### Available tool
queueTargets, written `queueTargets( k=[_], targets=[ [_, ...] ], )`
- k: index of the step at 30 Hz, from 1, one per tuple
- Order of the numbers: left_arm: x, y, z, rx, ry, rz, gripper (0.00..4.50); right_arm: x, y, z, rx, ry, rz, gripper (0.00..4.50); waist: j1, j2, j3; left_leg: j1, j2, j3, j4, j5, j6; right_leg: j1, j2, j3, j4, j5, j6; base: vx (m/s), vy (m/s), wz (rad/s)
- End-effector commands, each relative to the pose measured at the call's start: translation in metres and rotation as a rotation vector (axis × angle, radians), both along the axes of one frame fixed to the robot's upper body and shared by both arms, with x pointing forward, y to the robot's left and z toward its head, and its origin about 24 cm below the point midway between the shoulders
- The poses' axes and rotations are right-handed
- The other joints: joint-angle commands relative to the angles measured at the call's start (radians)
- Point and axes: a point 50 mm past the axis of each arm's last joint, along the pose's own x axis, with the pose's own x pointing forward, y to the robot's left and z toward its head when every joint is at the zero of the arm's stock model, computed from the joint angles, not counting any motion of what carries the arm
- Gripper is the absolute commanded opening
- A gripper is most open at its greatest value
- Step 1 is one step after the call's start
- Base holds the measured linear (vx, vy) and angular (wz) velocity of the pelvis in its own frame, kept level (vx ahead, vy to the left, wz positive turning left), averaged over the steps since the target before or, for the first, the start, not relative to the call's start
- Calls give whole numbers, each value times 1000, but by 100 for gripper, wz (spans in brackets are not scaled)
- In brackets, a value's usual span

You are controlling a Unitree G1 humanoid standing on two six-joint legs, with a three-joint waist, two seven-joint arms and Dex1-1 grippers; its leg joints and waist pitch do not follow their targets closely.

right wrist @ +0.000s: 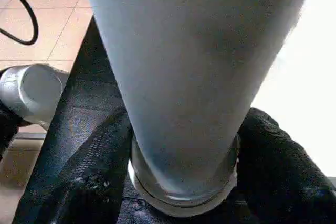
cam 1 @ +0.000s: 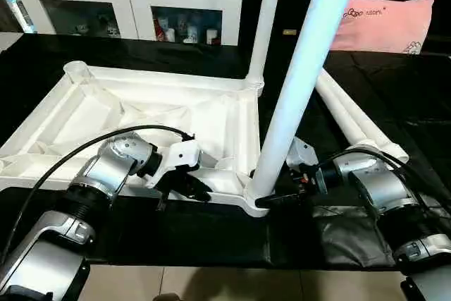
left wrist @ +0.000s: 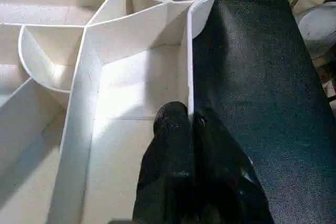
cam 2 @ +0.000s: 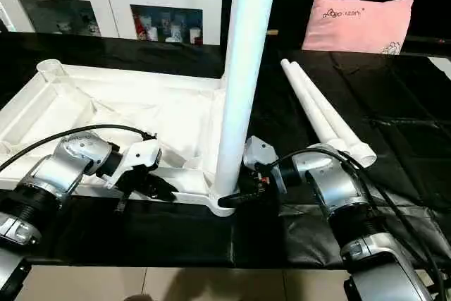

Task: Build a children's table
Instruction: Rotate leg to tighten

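The white tabletop (cam 1: 141, 114) lies upside down on the black table, ribs up. One white leg (cam 1: 296, 82) stands upright in its near right corner socket, and a second leg (cam 1: 262, 26) stands in the far right corner. Two more legs (cam 1: 352, 114) lie side by side on the table to the right. My left gripper (left wrist: 190, 119) is shut on the tabletop's thin near rim wall, one finger on each side. My right gripper (right wrist: 181, 150) sits around the base of the near upright leg, with its fingers (right wrist: 100, 166) pressed against both sides.
A pink pillow (cam 1: 391, 22) lies at the back right and a white glass-door cabinet (cam 1: 141, 5) stands behind the table. An open corner socket (cam 1: 77, 70) sits at the tabletop's far left. The black table's front edge (cam 1: 211, 262) runs just below my forearms, with tiled floor beyond.
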Motion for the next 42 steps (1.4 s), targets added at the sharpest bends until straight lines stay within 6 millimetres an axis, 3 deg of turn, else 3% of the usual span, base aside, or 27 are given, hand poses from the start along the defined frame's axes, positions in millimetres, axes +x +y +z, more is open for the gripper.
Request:
queueTargets(
  k=[1, 8, 11, 12, 14, 16, 19, 22, 25, 28, 29, 34, 36, 42],
  targets=[
    [-3, -8, -1, 3, 2, -65, 0, -1, 2, -3, -11, 5, 11, 266, -4, 2, -69, -1, 35, 0, -64, -93, 71, 67, -68, 70, -53, -227, -168, 0, 0, 0],
    [-1, -10, -4, -35, 25, 38, 0, -5, 6, -8, 39, 46, -35, 265, -3, 2, -66, -2, 33, 0, -64, -112, 64, 68, -68, 69, -59, -264, -160, 0, 0, 0],
    [6, -16, -3, -89, 11, 145, 0, 2, 11, -13, 56, 43, -184, 264, -8, 3, -61, -1, 33, -1, -67, -140, 47, 65, -69, 68, -66, -327, -140, 0, 0, 0],
    [12, -20, -1, -114, -4, 223, 0, 8, 14, -16, 59, 49, -292, 264, -14, 2, -55, 3, 27, -2, -68, -186, 27, 62, -68, 65, -81, -429, -105, 0, 0, 0],
    [21, -27, 1, -148, -12, 343, 0, 16, 19, -20, 75, 69, -431, 264, -22, 2, -51, 14, 18, -5, -64, -236, 10, 57, -71, 55, -100, -548, -65, 0, 0, 0],
    [30, -37, 5, -183, -8, 458, 0, 22, 28, -22, 106, 105, -552, 264, -36, -1, -52, 10, 16, -8, -64, -235, 4, 60, -68, 52, -105, -577, -37, 0, 0, 0],
    [38, -53, 9, -218, 9, 583, 0, 30, 45, -26, 124, 161, -733, 263, -45, 0, -59, 8, 13, -9, -63, -204, 7, 62, -67, 50, -102, -534, -41, 0, 0, 0],
    [42, -64, 11, -209, -21, 644, 0, 37, 62, -29, 130, 186, -874, 263, -57, 0, -63, 0, 14, -9, -63, -169, 20, 63, -68, 55, -92, -464, -67, 0, 0, 0],
    [44, -78, 15, -202, -55, 685, 0, 44, 82, -30, 127, 214, -1018, 263, -61, 2, -70, -2, 18, -8, -64, -107, 27, 65, -66, 62, -73, -350, -109, 0, 0, 0],
    [44, -84, 16, -196, -70, 685, 0, 46, 90, -27, 140, 222, -1049, 263, -62, 1, -71, -4, 21, -5, -63, -65, 48, 66, -65, 67, -57, -226, -156, 0, 0, 0],
    [44, -84, 15, -189, -73, 687, 0, 46, 92, -26, 143, 208, -1040, 318, -62, 3, -69, -3, 21, -4, -64, -65, 55, 66, -65, 67, -58, -212, -164, 0, 0, 0],
    [44, -79, 13, -171, -85, 687, 0, 46, 88, -26, 144, 183, -1042, 361, -62, 3, -65, -2, 20, -2, -65, -107, 56, 68, -67, 68, -67, -269, -152, 0, 0, 0],
    [44, -66, 10, -149, -115, 681, 0, 44, 77, -27, 159, 128, -1019, 386, -61, 3, -64, 0, 21, -2, -67, -118, 52, 66, -68, 68, -70, -290, -143, 0, 0, 0],
    [42, -50, 7, -117, -97, 653, 0, 40, 55, -26, 185, 110, -986, 430, -60, 2, -65, -2, 23, -3, -66, -99, 70, 70, -66, 70, -62, -234, -156, 0, 0, 0]
  ],
)
